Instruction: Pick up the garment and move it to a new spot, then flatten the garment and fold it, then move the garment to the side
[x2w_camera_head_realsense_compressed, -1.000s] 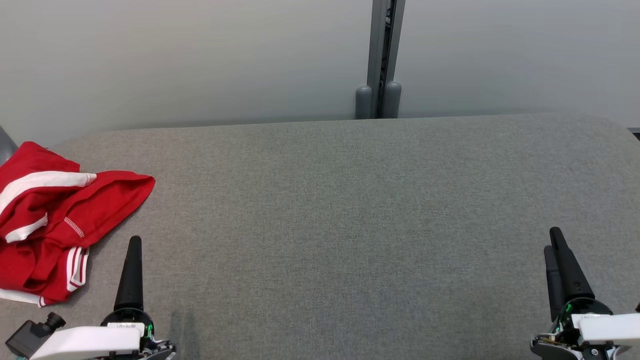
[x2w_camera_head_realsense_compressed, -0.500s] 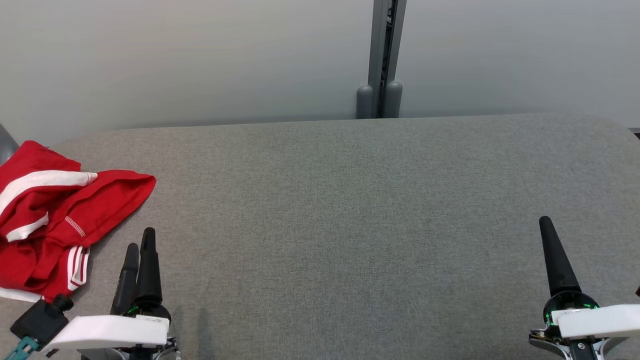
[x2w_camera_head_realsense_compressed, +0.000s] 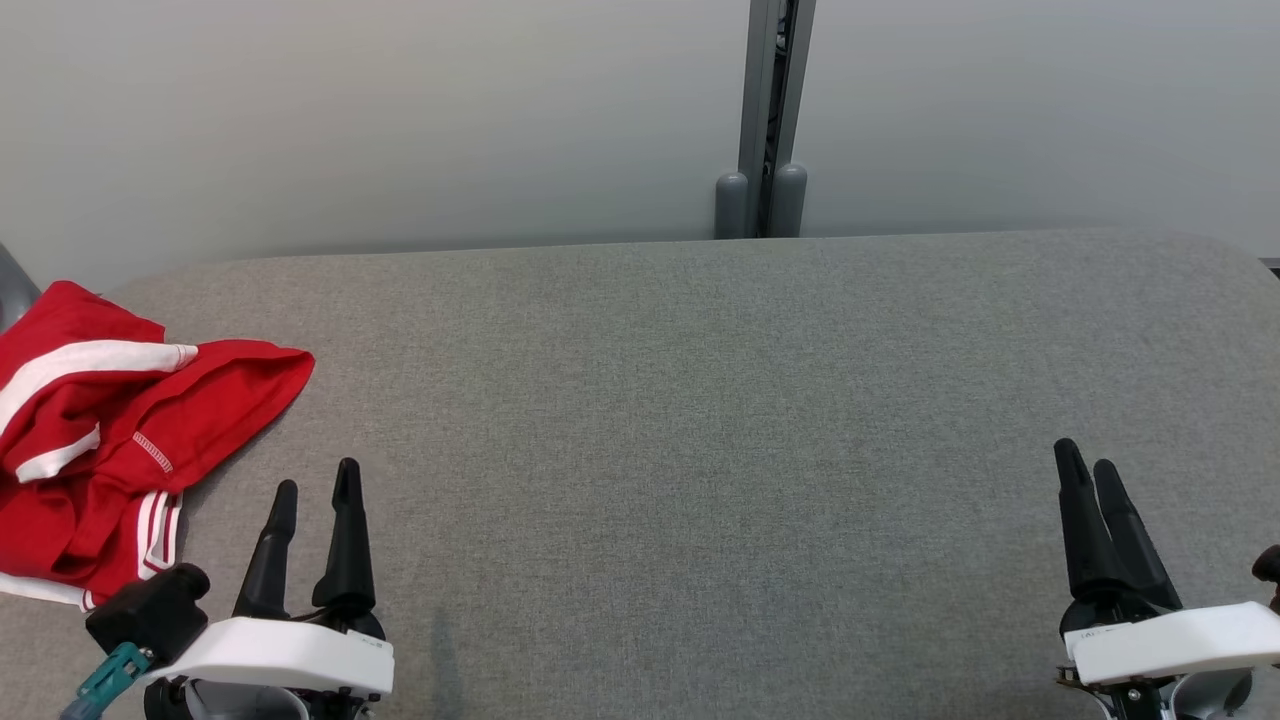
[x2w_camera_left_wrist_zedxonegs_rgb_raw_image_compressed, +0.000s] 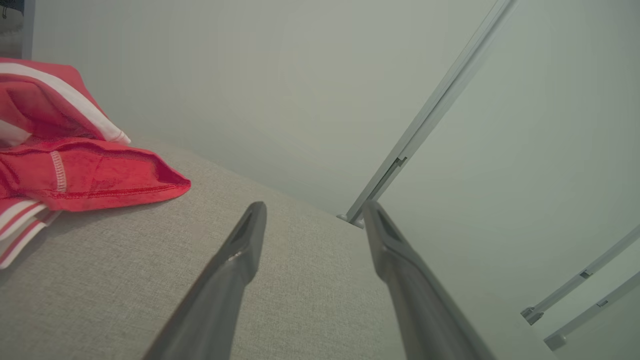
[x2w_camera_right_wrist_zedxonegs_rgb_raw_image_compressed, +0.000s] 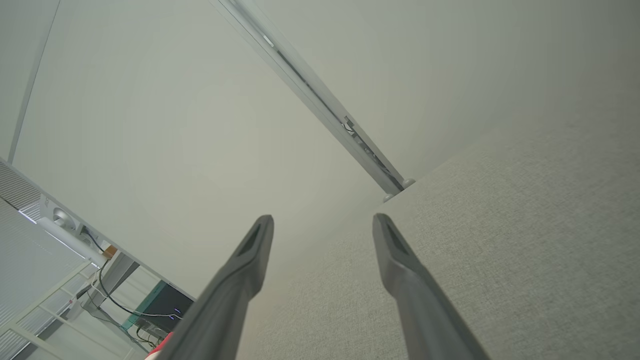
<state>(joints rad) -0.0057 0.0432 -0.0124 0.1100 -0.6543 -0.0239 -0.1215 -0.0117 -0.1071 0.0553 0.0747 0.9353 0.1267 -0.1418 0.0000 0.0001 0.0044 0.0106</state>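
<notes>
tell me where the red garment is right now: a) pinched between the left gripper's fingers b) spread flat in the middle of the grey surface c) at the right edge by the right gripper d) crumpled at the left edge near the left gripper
D: the red garment lies crumpled at the left edge of the grey surface, beside the open left gripper and apart from it.

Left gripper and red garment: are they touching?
Apart. The head view shows bare grey surface between the left gripper and the red garment.
</notes>
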